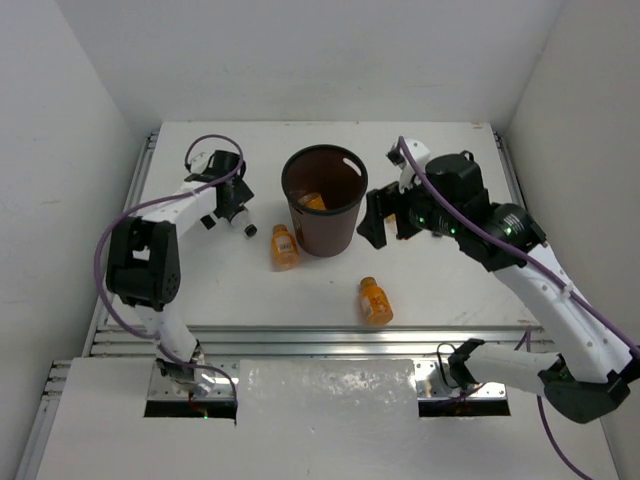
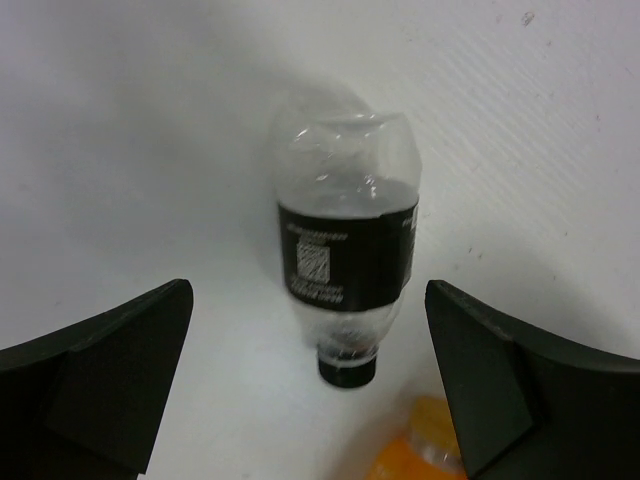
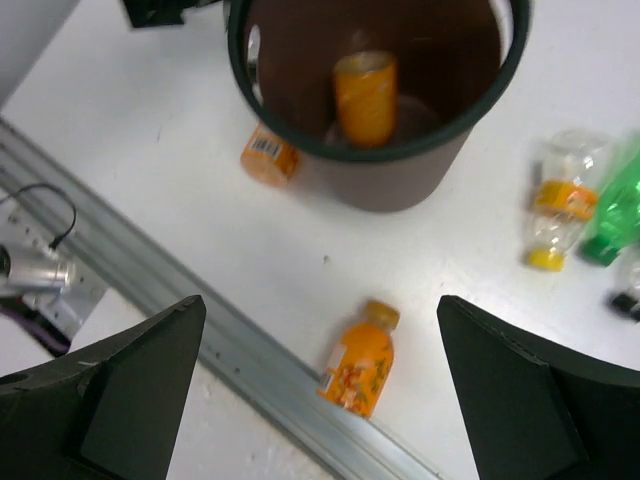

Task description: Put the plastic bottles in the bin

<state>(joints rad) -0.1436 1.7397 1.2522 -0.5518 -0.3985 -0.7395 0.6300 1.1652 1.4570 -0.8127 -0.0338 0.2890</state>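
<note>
The dark brown bin (image 1: 322,232) stands mid-table with one orange bottle (image 1: 313,201) inside, also seen in the right wrist view (image 3: 365,97). A second orange bottle (image 1: 284,247) lies left of the bin. A third (image 1: 375,301) lies near the front rail. My left gripper (image 1: 232,208) is open and hovers over a clear bottle with a dark label and black cap (image 2: 347,250), which lies between its fingers untouched. My right gripper (image 1: 388,222) is open and empty, right of the bin. A small yellow-capped bottle (image 3: 556,205) and a green bottle (image 3: 618,205) lie right of the bin.
A metal rail (image 1: 330,335) runs along the table's front edge, close to the third orange bottle (image 3: 359,358). White walls close in the table at the left, back and right. A black cap (image 3: 625,300) shows at the right wrist view's edge.
</note>
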